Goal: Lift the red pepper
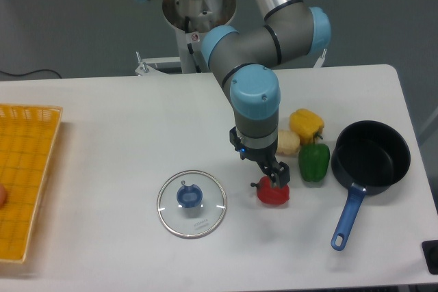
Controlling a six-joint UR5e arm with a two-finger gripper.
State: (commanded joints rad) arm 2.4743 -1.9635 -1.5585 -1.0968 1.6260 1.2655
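Note:
The red pepper (pixel 274 194) lies on the white table (pixel 102 135), glossy and small, just right of centre. My gripper (pixel 276 178) points straight down towards its top, with dark fingers (pixel 280 174) well above the pepper. The fingers are open above the pepper and do not clamp it. The pepper still appears to rest on the table.
A green pepper (pixel 313 162), a yellow pepper (pixel 306 124) and a pale round vegetable (pixel 288 143) cluster right of the gripper. A black saucepan (pixel 369 158) with a blue handle sits far right. A glass lid (pixel 191 203) lies left; an orange basket (pixel 24 176) stands at the left edge.

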